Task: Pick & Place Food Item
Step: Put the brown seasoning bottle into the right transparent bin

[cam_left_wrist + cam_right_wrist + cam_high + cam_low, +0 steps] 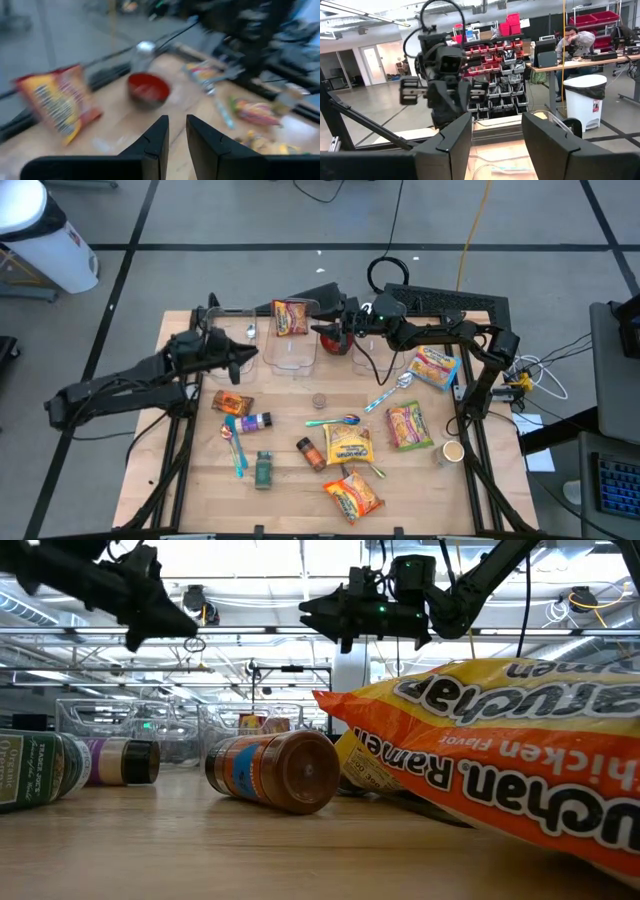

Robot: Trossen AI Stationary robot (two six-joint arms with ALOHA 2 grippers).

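A ramen packet stands leaning inside a clear bin at the table's far side; it also shows in the left wrist view, ramen packet. A red bowl sits right of that bin, red bowl. My right gripper hovers above the table between packet and bowl, open and empty, pointing toward the table's left. My left gripper hangs in the air over the near part of the leftmost bin; its fingers stand a narrow gap apart with nothing between them.
More ramen packets lie on the table's right and near parts. Spice jars, spoons and a cup lie there too. Other clear bins stand at the far side.
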